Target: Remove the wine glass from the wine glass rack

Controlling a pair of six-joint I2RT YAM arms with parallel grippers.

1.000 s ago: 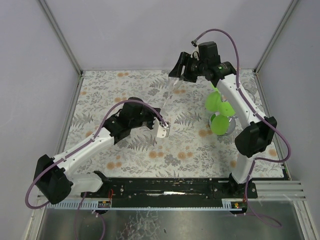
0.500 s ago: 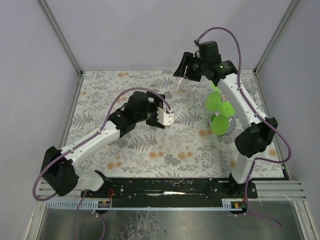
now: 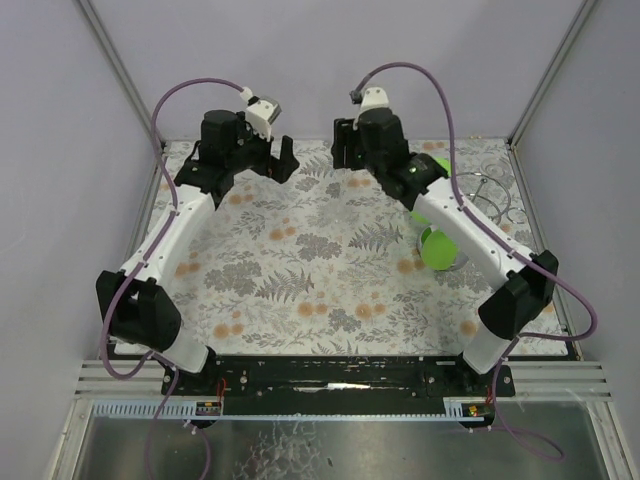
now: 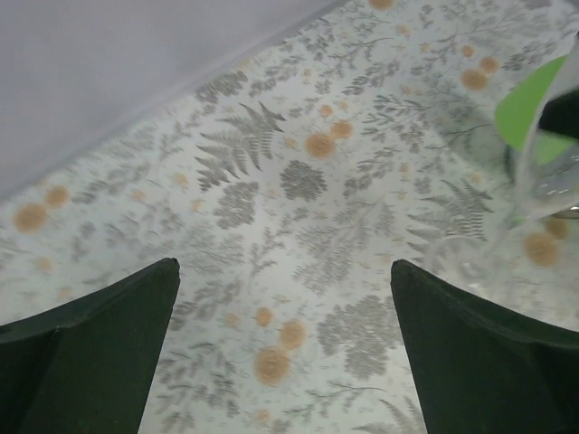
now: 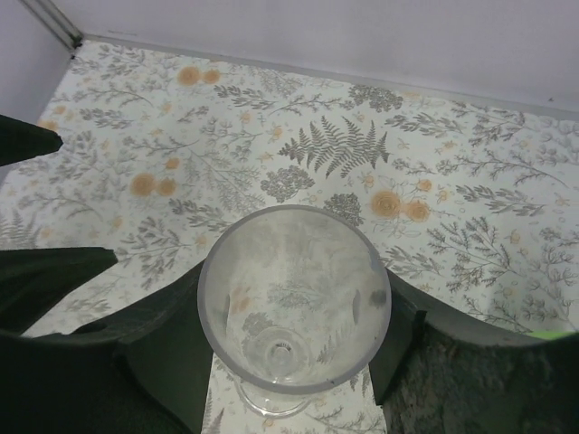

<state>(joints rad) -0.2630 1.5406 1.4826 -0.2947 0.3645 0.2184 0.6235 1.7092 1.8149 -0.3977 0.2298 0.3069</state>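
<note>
A clear wine glass [image 5: 294, 271] stands upright between the dark fingers [image 5: 172, 316] of my right gripper [image 5: 289, 312], which is shut on its bowl; I look down into the rim. In the top view, the right gripper [image 3: 345, 165] hangs over the far middle of the table, left of the silver wine glass rack [image 3: 487, 192]. My left gripper [image 3: 245, 170] is at the far left, raised, and open with nothing in it. In the left wrist view only floral tabletop lies between the left gripper's [image 4: 282, 264] fingers, and the clear glass [image 4: 547, 172] shows at the right edge.
Green glasses [image 3: 437, 248] hang on the rack at the right side. The floral cloth [image 3: 300, 270] covers the table. Grey walls with metal corner posts [image 3: 120, 75] close in the back and sides. The arms' bases sit on a black rail [image 3: 340, 375] at the near edge.
The left arm has swung from the table's middle up to the far left, and its gripper has opened. The right gripper has kept the glass nearly in place.
</note>
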